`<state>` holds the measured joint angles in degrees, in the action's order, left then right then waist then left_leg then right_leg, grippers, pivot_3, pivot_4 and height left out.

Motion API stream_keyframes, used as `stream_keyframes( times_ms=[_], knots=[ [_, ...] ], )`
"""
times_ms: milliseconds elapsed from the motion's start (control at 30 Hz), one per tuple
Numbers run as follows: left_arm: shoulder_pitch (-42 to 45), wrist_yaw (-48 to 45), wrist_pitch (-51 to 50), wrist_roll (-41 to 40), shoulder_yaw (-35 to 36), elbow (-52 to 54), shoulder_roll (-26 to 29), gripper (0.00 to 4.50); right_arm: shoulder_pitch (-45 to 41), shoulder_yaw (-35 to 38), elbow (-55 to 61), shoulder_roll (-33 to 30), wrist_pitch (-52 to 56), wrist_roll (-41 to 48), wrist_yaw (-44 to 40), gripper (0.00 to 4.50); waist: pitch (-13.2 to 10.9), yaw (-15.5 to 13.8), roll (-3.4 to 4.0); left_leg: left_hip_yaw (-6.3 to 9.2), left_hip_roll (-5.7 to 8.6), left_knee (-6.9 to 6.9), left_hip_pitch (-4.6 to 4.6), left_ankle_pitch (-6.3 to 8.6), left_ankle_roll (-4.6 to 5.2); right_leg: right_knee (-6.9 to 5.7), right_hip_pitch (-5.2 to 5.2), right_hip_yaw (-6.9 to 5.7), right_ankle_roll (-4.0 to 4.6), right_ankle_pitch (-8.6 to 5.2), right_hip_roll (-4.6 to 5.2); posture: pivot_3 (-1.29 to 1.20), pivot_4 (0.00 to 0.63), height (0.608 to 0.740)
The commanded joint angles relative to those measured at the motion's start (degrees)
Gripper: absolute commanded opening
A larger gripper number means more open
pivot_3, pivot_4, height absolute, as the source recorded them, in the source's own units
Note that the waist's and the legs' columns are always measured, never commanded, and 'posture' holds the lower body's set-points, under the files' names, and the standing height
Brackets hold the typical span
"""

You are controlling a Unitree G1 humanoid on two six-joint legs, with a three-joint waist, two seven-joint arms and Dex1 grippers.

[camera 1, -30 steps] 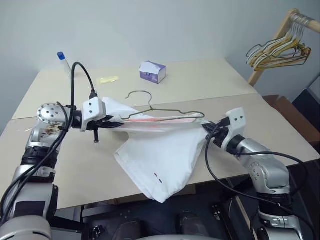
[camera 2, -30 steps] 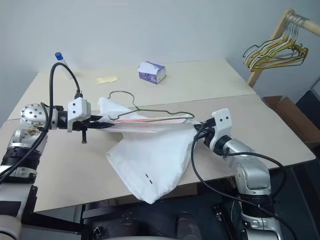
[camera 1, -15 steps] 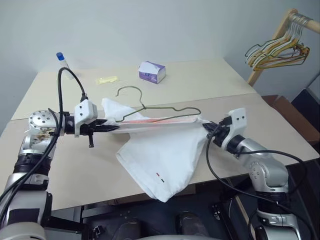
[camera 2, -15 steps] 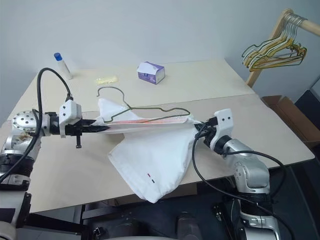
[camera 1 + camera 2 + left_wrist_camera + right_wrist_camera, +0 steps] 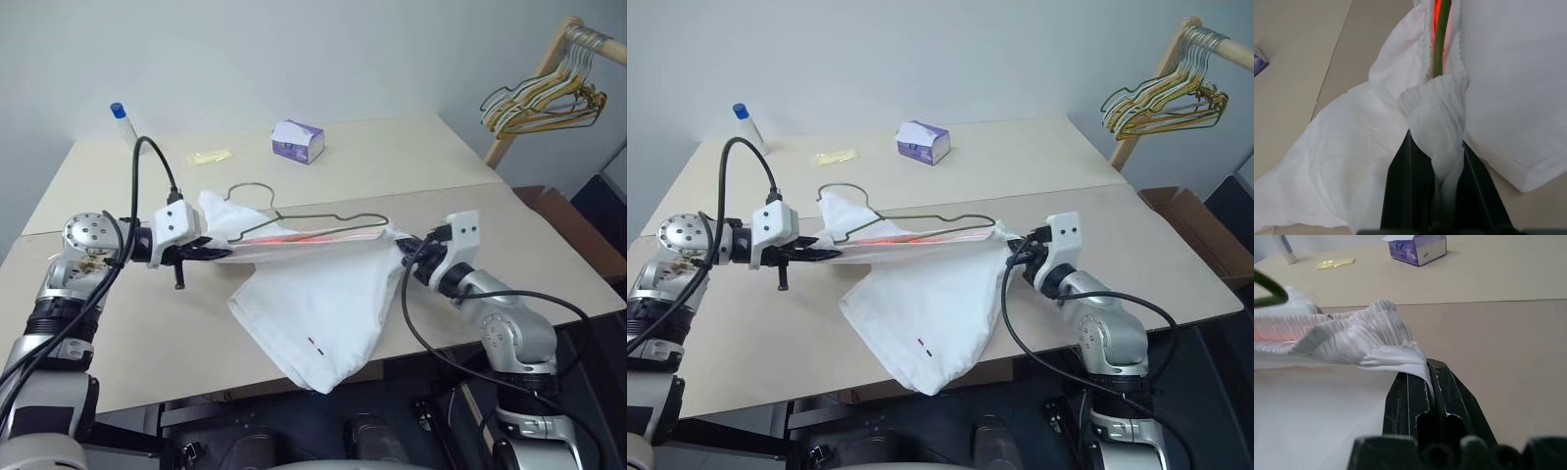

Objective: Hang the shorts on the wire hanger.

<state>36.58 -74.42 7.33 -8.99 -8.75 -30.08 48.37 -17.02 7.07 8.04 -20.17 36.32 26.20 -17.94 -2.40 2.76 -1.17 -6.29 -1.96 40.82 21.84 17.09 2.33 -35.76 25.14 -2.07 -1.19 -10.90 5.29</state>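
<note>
While both end effectors pinch ribbed elastic waist | white soft shorts | thin wire hanger threaded inside

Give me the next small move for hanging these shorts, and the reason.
Probably lift both ends together: the left gripper and right gripper each pinch the shorts waistband taut, with the wire hanger inside it and the cloth sagging onto the table.

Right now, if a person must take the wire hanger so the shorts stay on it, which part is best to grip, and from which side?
Probably the hook, from above on the far side. It rises bare above the shorts, while the wire hanger has its lower bar inside the stretched waistband, whose ends the left gripper and right gripper are pinching.
</note>
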Motion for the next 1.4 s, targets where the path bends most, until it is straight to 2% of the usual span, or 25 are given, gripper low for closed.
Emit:
stream_keyframes(
  times_ms=[33,200,333,433,600,833,1000,1100,1267,1400],
  knots=[
    [0.39,2.93,-1.11,5.13,2.59,-6.49,7.25,0.0,0.2,14.69,-2.05,-2.46,-4.4,-3.06,10.96,0.01,0.0,0.0,0.0,0.0,0.0,0.0,0.01,0.0,0.0,-0.01,0.0,0.0,0.0,0.0,0.0,-0.04,0.008,0.74],
    [1.84,5.82,-0.81,5.72,1.53,-7.93,6.25,0.0,2.37,16.04,-3.34,-1.42,-8.96,-2.38,11.21,0.01,0.0,-0.07,0.0,0.01,0.01,0.0,0.02,0.0,0.0,-0.01,0.0,-0.01,0.0,0.0,0.01,-0.04,0.008,0.74],
    [2.1,4.88,0.42,5.76,0.19,-7.76,6.38,0.0,5.55,13.86,-0.34,-4.32,-9.87,-0.16,4.27,0.01,-0.01,-0.15,0.01,0.01,0.01,-0.01,0.05,0.01,0.02,-0.01,0.0,-0.01,0.0,0.0,0.01,-0.04,0.013,0.74],
    [3.84,5.11,1.07,4.73,0.09,-7.77,5.27,0.0,8.99,7.16,3.48,-10.5,-10.32,-1.85,-5.28,0.01,-0.02,-0.16,0.02,0.0,0.03,0.01,0.07,0.03,0.05,0.02,0.01,0.0,-0.01,0.0,0.04,-0.04,0.013,0.74],
    [5.93,2.34,2.47,4.04,-0.86,-6.62,4.19,0.0,11.13,-1.44,5.25,-17.64,-10.96,-4.46,-14.58,0.01,-0.01,-0.05,0.01,-0.01,0.02,-0.01,-0.1,0.04,0.08,0.11,-0.05,0.04,-0.03,-0.02,0.02,-0.04,0.01,0.74],
    [7.73,-1.33,4.06,4.26,-1.45,-5.27,1.76,0.0,8.26,-12.14,-0.38,-18.7,-9.84,-14.98,-12.71,0.01,-0.01,-0.05,0.0,-0.1,0.02,-0.01,-0.18,0.04,0.07,0.09,-0.06,0.13,-0.01,-0.04,-0.01,-0.03,0.01,0.74],
    [9.09,-4.95,4.76,4.2,-2.5,-4.94,-0.6,0.0,4.69,-16.67,-0.96,-18.47,-7.24,-15.55,-16.99,0.01,-0.01,-0.36,0.0,-0.09,0.04,0.01,-0.08,0.04,0.07,0.12,-0.04,0.09,-0.01,-0.04,0.01,-0.02,0.009,0.74],
    [10.29,-5.39,5.55,5.29,-3.07,-6.05,-2.33,0.0,2.55,-19.55,-1.54,-18.95,-6.3,-16.88,-19.77,0.76,0.0,-0.42,-0.01,-0.08,0.04,0.03,-0.08,0.04,0.07,0.13,-0.05,0.07,-0.01,-0.04,0.0,-0.03,0.01,0.74],
    [11.15,-5.01,5.78,6.57,-3.38,-6.64,-4.95,0.0,0.67,-22.12,0.48,-19.14,-3.77,-17.53,-23.63,2.54,0.0,-0.3,-0.01,-0.07,0.03,0.03,-0.08,0.05,0.08,0.13,-0.05,0.07,-0.01,-0.04,0.0,-0.04,0.018,0.74],
    [11.22,-5.19,6.0,7.21,-2.94,-7.02,-5.66,0.0,-0.38,-19.7,2.45,-18.5,0.15,-15.44,-24.13,3.94,0.0,-0.12,-0.01,-0.06,0.02,0.03,-0.09,0.05,0.08,0.12,-0.04,0.08,-0.01,-0.04,0.0,-0.04,0.018,0.74]
  ],
)
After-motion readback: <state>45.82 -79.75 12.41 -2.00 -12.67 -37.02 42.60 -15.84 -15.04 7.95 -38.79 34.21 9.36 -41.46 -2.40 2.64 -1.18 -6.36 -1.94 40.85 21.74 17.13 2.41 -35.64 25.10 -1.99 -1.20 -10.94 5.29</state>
